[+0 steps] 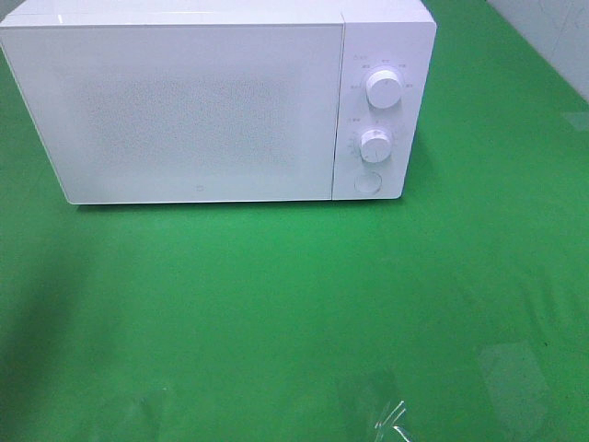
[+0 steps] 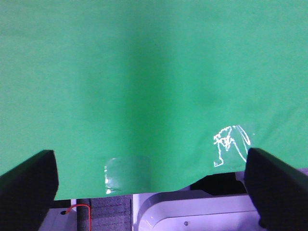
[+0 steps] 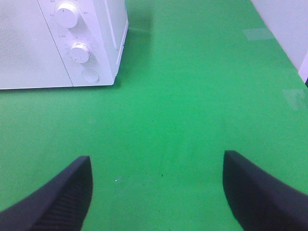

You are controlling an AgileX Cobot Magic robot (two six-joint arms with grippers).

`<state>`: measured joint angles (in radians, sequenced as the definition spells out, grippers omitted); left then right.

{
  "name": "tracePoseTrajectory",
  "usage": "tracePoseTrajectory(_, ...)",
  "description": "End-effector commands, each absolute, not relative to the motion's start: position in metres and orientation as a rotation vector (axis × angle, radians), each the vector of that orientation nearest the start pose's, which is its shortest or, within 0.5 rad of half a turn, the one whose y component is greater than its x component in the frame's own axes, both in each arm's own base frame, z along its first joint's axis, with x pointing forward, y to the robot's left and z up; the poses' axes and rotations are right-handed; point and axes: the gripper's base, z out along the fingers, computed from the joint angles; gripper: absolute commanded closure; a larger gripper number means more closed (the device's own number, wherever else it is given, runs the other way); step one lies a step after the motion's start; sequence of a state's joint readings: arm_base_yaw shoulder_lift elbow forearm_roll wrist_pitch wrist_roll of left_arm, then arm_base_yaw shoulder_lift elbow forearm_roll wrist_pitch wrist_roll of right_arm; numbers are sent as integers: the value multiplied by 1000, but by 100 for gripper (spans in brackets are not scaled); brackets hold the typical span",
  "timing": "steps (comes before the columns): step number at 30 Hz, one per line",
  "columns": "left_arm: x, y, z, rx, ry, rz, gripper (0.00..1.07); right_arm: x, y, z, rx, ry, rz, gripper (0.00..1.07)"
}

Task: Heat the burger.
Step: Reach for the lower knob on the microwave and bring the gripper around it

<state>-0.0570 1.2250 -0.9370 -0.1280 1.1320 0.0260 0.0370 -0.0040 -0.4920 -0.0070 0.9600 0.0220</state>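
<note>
microwave: white box-shaped microwave oven point(image 1: 198, 110) at the far side of the green cloth point(image 1: 276, 313), door shut, front panel frosted, nothing can be made out behind it
controls: upper white round knob point(image 1: 383, 88), lower white round knob point(image 1: 375, 145), flat round white button point(image 1: 369, 181) below them, all in a strip on the oven's right
writing: small grey marks ring both knobs, too small to read; tiny mark low on the door point(image 1: 202, 190), unreadable; no brand legible
burger: not seen in any of the three views, cannot tell where it is
left gripper point(image 2: 150, 163): released, black fingers wide apart, nothing between them
right gripper point(image 3: 157, 161): released, black fingers spread, nothing held
exterior high only: whole oven front, crinkled clear film patch point(image 1: 396, 419) at the near cloth edge
left wrist only: near edge of the cloth, clear tape patch point(image 2: 127, 173), white rounded machine housing point(image 2: 192, 211), thin red wire point(image 2: 79, 208) beyond the edge
right wrist only: oven's right side wall and control strip point(image 3: 79, 53) seen at an angle, pale wall point(image 3: 288, 29) along the cloth's right edge
open room: wide bare cloth in front of the oven and to its right; oven well apart from both grippers
</note>
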Motion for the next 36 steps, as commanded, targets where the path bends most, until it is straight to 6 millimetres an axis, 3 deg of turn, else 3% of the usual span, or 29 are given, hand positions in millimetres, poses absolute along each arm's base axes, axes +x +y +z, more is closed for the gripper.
tracePoseTrajectory(1, 195, -13, 299, 18, 2859, -135, 9, -5, -1, 283, -17, 1921, 22, 33)
tracePoseTrajectory(4, 185, -13, 304, 14, 2817, -135, 9, -5, -1, 283, -17, 1921, 22, 33)
tracePoseTrajectory(6, 163, -11, 305, 16, 2742, -122, 9, -5, -1, 283, -17, 1921, 22, 33)
tracePoseTrajectory(9, 157, -11, 305, 5, 2720, -119, 9, -5, -1, 283, -17, 1921, 22, 33)
tracePoseTrajectory(13, 124, -10, 290, -9, 2638, -118, 9, -5, -1, 283, -17, 1921, 22, 33)
tracePoseTrajectory(18, 108, -9, 283, -8, 2579, -111, 9, -5, -1, 283, -17, 1921, 22, 33)
tracePoseTrajectory(20, 90, -9, 273, -10, 2511, -120, 9, -5, -1, 283, -17, 1921, 22, 33)
tracePoseTrajectory(25, 77, -9, 281, -9, 2407, -129, 9, -5, -1, 283, -17, 1921, 22, 33)
tracePoseTrajectory(29, 55, -8, 291, -2, 2245, -129, 9, -5, -1, 283, -17, 1921, 22, 33)
tracePoseTrajectory(36, 28, -7, 293, 8, 2144, -129, 9, -5, -1, 283, -17, 1921, 22, 33)
